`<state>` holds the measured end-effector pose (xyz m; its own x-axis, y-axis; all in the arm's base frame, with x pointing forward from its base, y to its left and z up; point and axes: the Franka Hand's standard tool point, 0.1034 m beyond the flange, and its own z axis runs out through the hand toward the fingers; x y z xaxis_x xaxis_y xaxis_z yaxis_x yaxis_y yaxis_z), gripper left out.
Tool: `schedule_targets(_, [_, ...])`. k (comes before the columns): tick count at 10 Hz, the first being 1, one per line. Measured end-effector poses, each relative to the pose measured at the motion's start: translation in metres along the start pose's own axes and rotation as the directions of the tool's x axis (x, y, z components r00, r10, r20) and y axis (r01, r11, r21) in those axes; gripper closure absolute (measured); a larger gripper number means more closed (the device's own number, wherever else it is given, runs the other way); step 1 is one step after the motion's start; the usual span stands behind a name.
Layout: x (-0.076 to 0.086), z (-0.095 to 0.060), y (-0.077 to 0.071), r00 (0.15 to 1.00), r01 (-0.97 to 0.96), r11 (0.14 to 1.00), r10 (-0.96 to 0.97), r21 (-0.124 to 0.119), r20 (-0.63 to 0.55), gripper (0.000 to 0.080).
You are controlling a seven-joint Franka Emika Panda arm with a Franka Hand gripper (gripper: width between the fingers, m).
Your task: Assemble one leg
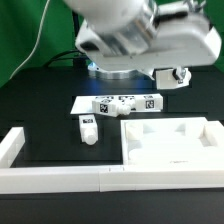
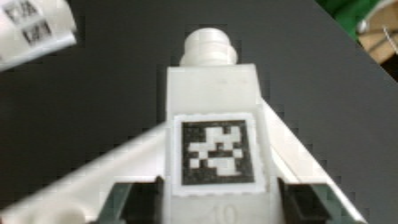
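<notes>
Black tabletop (image 1: 45, 112), white rails (image 1: 60, 181) bordering (green backdrop (image 1: 18, 35)), leg (image 2: 215, 120) between fingers (image 2: 127, 203).

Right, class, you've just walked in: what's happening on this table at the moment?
The Franka arm's gripper holds one small white leg, with the jaws closed on its sides and its marker tag facing the wrist camera. A second leg lies loose on the black table, near the marker board. The large white square panel sits to the exterior view's right of that leg. No leg appears fitted to it yet.
</notes>
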<state>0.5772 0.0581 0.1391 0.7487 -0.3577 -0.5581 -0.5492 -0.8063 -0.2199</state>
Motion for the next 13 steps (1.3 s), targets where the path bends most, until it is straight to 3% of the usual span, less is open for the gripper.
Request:
schedule_targets(1, [-0.004, -0.008, -0.02, 0.992, 0.057, 0.998, -0.061, -0.039, -0.111, 0.0514])
schedule_targets(2, [-0.016, 0.002, -0.022, 0.99, -0.014, 0.999, 0.009, -0.037, -0.144, 0.0514])
schedule_targets(4, [-0.008, -0.003, -0.028, 0.959, 0.007, 1.0, -0.009, -0.009, -0.284, 0.0514])
schedule_targets(5, [-0.004, -0.002, -0.028, 0.938, 0.033, 0.999, -0.042, -0.034, -0.343, 0.0514])
schedule_targets(6, [0.01, -0.008, -0.031, 0.894, 0.08, 0.993, -0.111, -0.089, -0.433, 0.0514])
schedule_targets(7, [0.019, -0.017, -0.037, 0.854, 0.127, 0.985, -0.168, -0.115, -0.493, 0.0514])
schedule_targets(9, [0.04, -0.041, -0.053, 0.721, 0.231, 0.953, -0.303, -0.196, -0.624, 0.0514])
schedule_targets(10, [0.038, -0.045, -0.064, 0.654, 0.26, 0.942, -0.334, -0.213, -0.679, 0.0514])
schedule_targets(13, [0.038, -0.04, -0.07, 0.516, 0.292, 0.934, -0.334, -0.205, -0.789, 0.0512])
